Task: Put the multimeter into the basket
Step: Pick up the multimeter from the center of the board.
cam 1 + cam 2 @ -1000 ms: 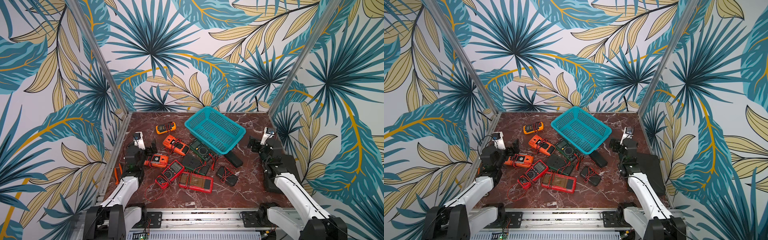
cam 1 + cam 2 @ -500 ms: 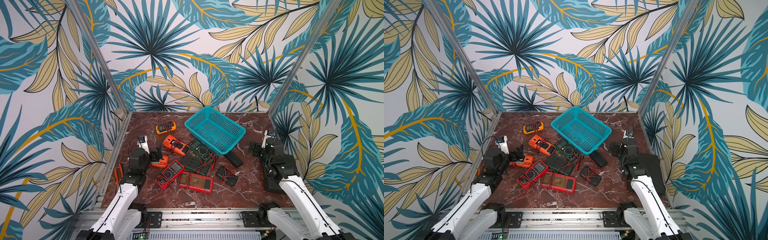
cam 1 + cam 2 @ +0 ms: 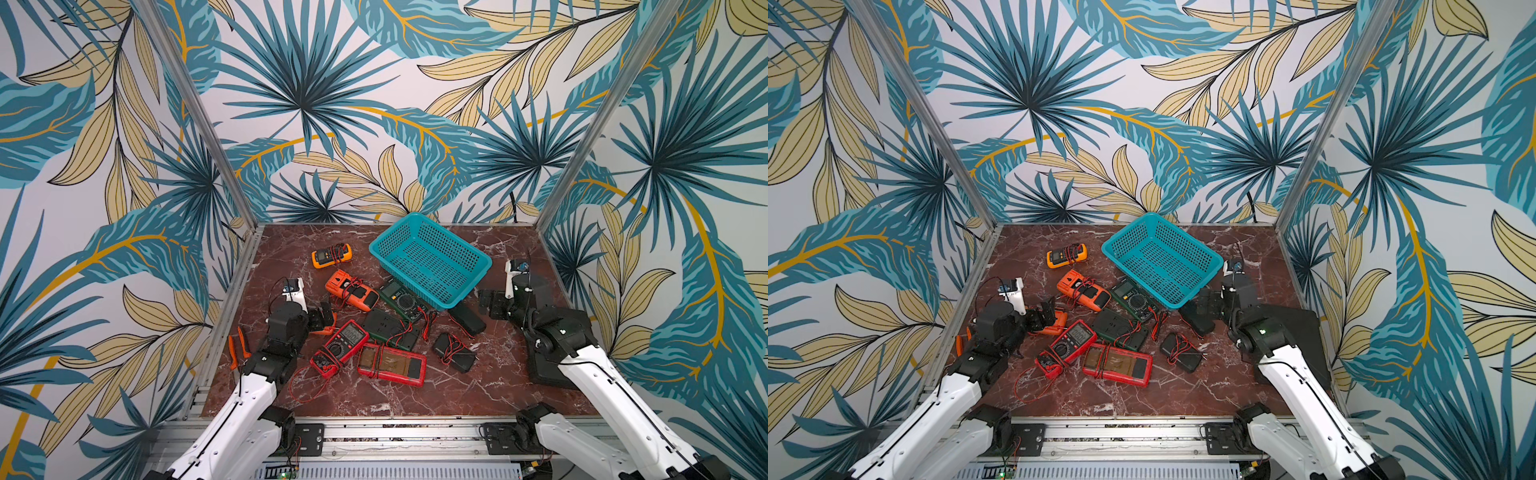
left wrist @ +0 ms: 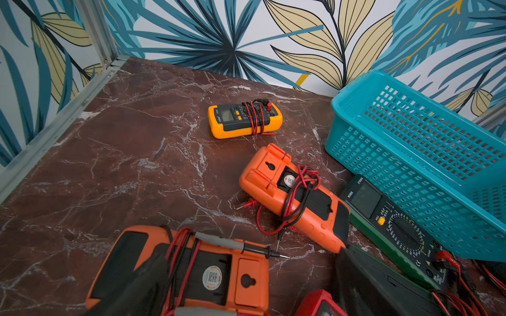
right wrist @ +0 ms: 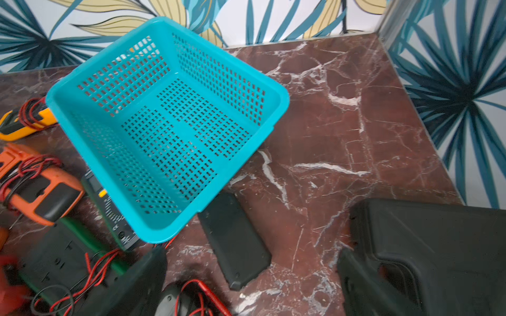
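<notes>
On the table [image 3: 415, 399]: one basket [image 3: 432, 262]; two orange multimeters [image 4: 260, 175] [image 4: 252, 287].

A dark red, white-veined marble tabletop [image 3: 453, 395] is enclosed behind and on both sides by white walls [image 3: 374, 83] printed with large teal and beige tropical leaves, silver aluminium posts [image 3: 199, 116] rising from its far corners, a slotted aluminium rail [image 3: 395, 432] along its near edge
</notes>
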